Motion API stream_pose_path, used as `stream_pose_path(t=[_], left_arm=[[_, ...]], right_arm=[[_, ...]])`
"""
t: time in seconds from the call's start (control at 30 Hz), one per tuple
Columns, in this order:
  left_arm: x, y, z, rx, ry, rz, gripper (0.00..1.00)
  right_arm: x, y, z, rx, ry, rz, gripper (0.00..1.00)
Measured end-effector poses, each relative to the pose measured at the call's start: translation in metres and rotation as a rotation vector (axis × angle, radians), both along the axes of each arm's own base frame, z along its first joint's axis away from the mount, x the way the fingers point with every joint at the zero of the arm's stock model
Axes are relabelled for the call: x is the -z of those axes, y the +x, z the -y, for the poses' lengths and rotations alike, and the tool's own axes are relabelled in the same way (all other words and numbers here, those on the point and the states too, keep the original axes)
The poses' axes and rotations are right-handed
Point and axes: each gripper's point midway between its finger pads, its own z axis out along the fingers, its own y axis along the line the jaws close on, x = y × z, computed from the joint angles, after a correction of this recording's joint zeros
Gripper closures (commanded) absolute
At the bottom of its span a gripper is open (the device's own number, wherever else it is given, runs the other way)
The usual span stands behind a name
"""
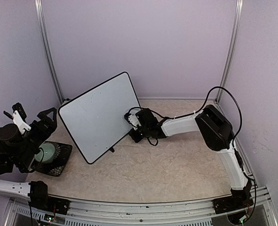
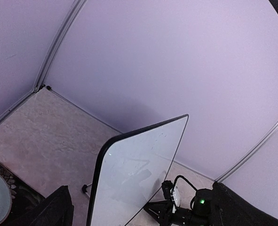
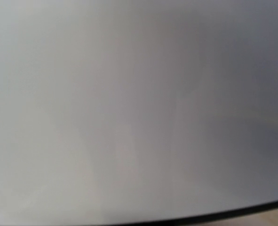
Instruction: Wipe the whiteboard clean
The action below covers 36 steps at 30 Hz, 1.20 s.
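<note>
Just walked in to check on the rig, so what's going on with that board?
The right arm reaches across to the whiteboard, which stands tilted. The right gripper is at the board's right edge. Its wrist camera shows only white board up close, so whether it grips the edge is unclear. The left gripper hangs open at the far left near a pale bowl, touching nothing. The board's face looks nearly clean.

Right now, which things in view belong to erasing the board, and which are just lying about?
For the job:
- whiteboard, tilted up
- right fingers, at its right edge

Lying about:
- pale green bowl
- dark mat under the bowl
- left fingers, open, above the bowl, off the board
</note>
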Motion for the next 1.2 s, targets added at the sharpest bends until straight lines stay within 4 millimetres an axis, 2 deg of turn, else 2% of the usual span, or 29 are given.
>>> stream_pose_path(t=[0.23, 0.4, 0.53, 0.67, 0.9, 1.03, 1.13, 1.2], left_arm=[[0.0, 0.0, 0.0, 0.003, -0.002, 0.0, 0.01], [0.0, 0.0, 0.001, 0.007, -0.002, -0.001, 0.01], [0.001, 0.0, 0.003, 0.013, -0.001, -0.002, 0.01], [0.002, 0.0, 0.004, 0.018, -0.002, -0.004, 0.01], [0.006, 0.0, 0.004, 0.022, -0.012, -0.007, 0.01], [0.006, 0.0, 0.004, 0.023, -0.014, -0.007, 0.01], [0.007, 0.0, 0.004, 0.023, -0.012, -0.008, 0.01], [0.009, 0.0, 0.004, 0.023, -0.002, -0.011, 0.01]], right_arm=[[0.0, 0.03, 0.063, 0.35, 0.015, -0.04, 1.0], [0.001, 0.042, 0.108, 0.612, 0.025, -0.045, 1.0], [0.002, 0.042, 0.129, 0.752, 0.037, -0.046, 1.0], [0.003, 0.042, 0.138, 0.82, 0.052, -0.051, 0.99], [0.003, 0.041, 0.142, 0.858, 0.062, -0.057, 0.66], [0.003, 0.034, 0.151, 0.882, 0.05, -0.068, 0.28], [0.002, 0.02, 0.163, 0.882, 0.026, -0.087, 0.01], [-0.002, 0.009, 0.169, 0.866, 0.01, -0.098, 0.0]])
